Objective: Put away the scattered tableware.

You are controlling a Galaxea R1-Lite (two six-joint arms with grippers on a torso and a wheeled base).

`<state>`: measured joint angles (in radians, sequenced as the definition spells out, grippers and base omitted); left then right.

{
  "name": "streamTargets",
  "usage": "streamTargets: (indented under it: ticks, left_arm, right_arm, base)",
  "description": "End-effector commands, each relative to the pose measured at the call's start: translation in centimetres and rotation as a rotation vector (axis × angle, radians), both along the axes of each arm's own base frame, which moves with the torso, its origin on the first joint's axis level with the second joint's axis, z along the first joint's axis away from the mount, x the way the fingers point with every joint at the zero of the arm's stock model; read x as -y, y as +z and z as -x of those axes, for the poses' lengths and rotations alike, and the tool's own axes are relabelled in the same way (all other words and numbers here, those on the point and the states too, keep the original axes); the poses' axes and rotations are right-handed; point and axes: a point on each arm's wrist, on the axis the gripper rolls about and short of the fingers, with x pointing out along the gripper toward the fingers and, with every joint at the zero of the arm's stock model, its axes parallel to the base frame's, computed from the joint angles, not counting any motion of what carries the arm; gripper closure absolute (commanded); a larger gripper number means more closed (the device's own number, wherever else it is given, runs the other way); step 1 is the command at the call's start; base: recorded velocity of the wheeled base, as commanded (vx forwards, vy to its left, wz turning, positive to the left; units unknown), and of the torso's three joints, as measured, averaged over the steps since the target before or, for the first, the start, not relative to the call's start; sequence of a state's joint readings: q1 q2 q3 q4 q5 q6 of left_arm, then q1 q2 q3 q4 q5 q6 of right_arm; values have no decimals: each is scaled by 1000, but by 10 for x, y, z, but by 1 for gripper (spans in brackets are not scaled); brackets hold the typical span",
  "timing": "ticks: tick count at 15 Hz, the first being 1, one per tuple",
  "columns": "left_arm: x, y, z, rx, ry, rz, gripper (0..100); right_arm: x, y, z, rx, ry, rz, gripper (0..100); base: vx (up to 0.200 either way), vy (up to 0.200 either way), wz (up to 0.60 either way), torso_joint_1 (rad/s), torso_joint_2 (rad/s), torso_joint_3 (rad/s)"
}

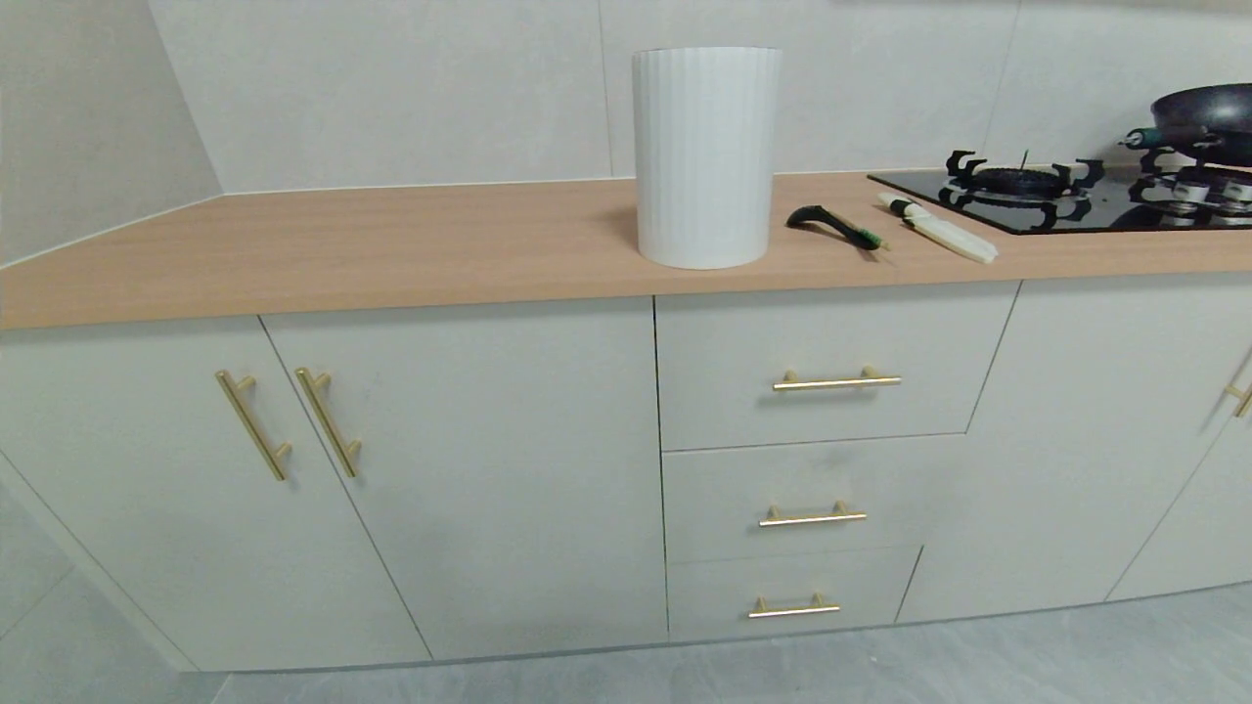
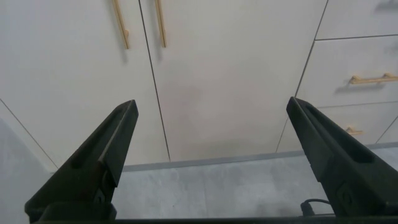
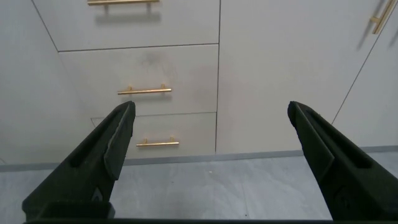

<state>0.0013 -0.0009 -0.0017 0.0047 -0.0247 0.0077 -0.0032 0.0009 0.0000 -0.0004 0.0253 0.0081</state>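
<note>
Tableware lies on the wooden counter (image 1: 391, 244), higher than both of my grippers: a black-handled utensil (image 1: 836, 226) with a green band and, just beside it on the stove side, a pale long utensil (image 1: 939, 228). I cannot tell exactly what either one is. Both rest to the right of the tall white ribbed container (image 1: 706, 156), between it and the black hob (image 1: 1037, 217), and the two do not touch. Their long axes run roughly parallel, slanting from the back left toward the counter's front edge at the right. My left gripper (image 2: 211, 109) is spread wide and holds nothing, low down facing the double cupboard doors (image 2: 205, 93). My right gripper (image 3: 211, 109) is just as wide apart and bare, low before the stack of drawers (image 3: 140, 74). Those drawers sit directly under the two utensils, so I judge my right arm the nearer one. The move I need is upward and forward, with the jaws turned across that slant. No brand, label or writing is readable anywhere.
</note>
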Motion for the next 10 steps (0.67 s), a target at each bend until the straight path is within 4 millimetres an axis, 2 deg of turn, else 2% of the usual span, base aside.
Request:
streamTargets:
  ticks: [1,4,6,8,10]
  left_arm:
    - [0,0,0,-1,0,0,0]
    - [0,0,0,-1,0,0,0]
    - [0,0,0,-1,0,0,0]
    - [0,0,0,-1,0,0,0]
    - [0,0,0,-1,0,-2,0]
  right_arm:
    - [0,0,0,-1,2,2,0]
    - [0,5,1,27,7,5,0]
    - [-1,31,7,75,78,-9,0]
    - [-3,44,-6,-61,193,6,0]
    - [-5,60,-28,-205,276,-7,0]
  base:
    - [0,0,0,0,0,0]
    - [0,0,0,0,0,0]
    - [0,0,0,0,0,0]
    - [0,0,0,0,0,0]
    - [0,0,0,0,0,0]
